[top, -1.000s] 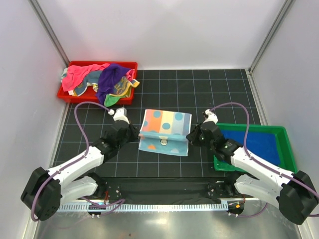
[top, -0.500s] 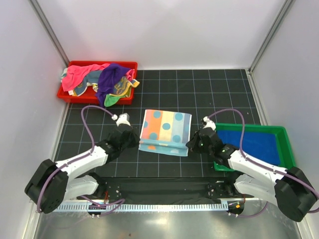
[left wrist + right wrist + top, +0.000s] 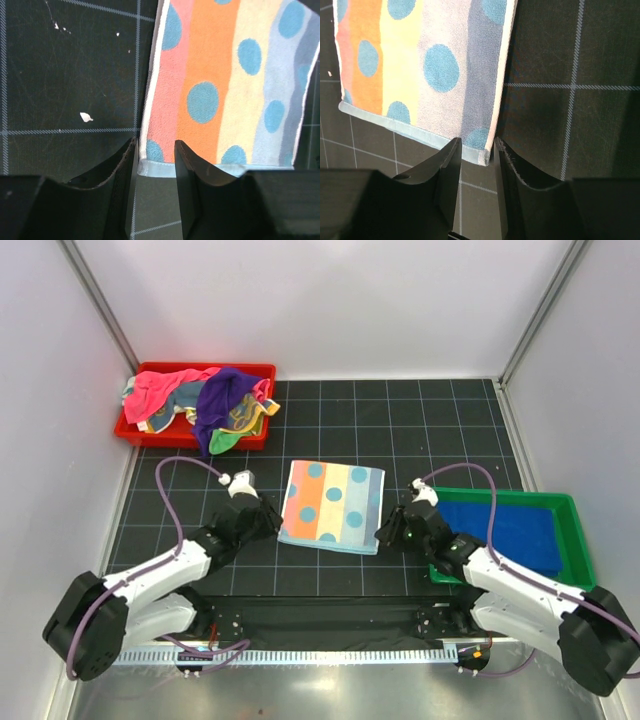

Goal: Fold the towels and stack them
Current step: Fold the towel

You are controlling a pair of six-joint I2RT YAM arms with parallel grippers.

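Since a second ago the near flap of the striped polka-dot towel, soft cloth in pink, orange, yellow and pale blue, has been laid down flat, and both grippers have gone from pinched to parted.

From above, the rigid red plastic tray at the far left corner of the black gridded table holds a loose heap of pink, purple and teal-and-yellow towels. The green plastic tray by the right edge holds one flat royal blue towel. The polka-dot towel lies folded mid-table, a little longer across than deep, its stripes running far to near, turned slightly off the grid. The left gripper sits at its near left corner and the right gripper at its near right corner.

Left wrist view: the left gripper has its jaws apart, released, and the towel shows its near left corner in the gap, lying flat and not pinched.

Right wrist view: the right gripper is likewise parted, and the near right corner of the towel rests on the table just at the gap between the fingers.
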